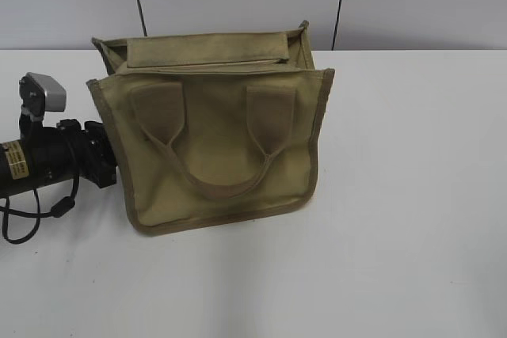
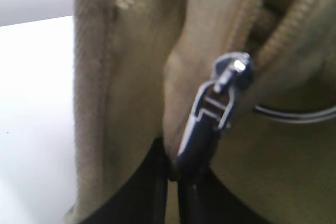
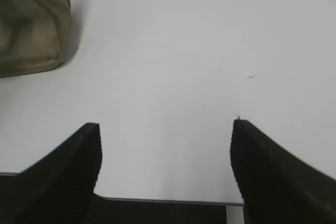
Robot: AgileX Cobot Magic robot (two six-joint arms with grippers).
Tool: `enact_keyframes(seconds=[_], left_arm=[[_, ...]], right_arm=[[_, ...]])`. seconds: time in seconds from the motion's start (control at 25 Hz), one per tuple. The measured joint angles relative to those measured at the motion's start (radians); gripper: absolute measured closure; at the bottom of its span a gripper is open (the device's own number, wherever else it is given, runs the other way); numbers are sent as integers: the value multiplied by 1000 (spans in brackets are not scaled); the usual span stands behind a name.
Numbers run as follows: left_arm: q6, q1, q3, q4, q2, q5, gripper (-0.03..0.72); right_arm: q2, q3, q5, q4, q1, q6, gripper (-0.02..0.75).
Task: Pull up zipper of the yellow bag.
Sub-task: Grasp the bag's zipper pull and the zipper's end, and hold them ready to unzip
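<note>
The yellow bag stands upright on the white table with one webbing handle hanging down the front. My left arm reaches in from the left, and its gripper tips are hidden behind the bag's left side in the exterior view. In the left wrist view the left gripper is shut on the silver pull tab of the zipper, whose teeth run up to the right and stand apart. My right gripper is open and empty above bare table, right of the bag's corner. It is out of the exterior view.
The white table runs wide to the right and front of the bag. A grey wall stands behind it. A thin metal ring hangs by the zip slider. The table's near edge shows below my right gripper.
</note>
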Motion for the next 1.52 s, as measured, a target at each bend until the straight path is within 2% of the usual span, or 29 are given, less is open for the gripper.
enact_keyframes(seconds=[0.16,0.32,0.64,0.88,1.12,1.36,1.52], left_arm=[[0,0,4,-4,-7,0,680],[-2,0,39,-58,-84,35,680],[-28,0,52,-81,-445,431,680],[-29,0,52,-81,-685,529,680],[-32,0,52,-69,-715,657,680],[-34,0,52,-66,-715,666,680],[-34,0,52,-66,-715,658,680]], right_arm=[[0,0,0,0,0,0,154],[0,0,0,0,0,0,154],[0,0,0,0,0,0,154],[0,0,0,0,0,0,154],[0,0,0,23,0,0,154],[0,0,-14,68,0,1,154],[6,-18,-112,120,0,3,154]])
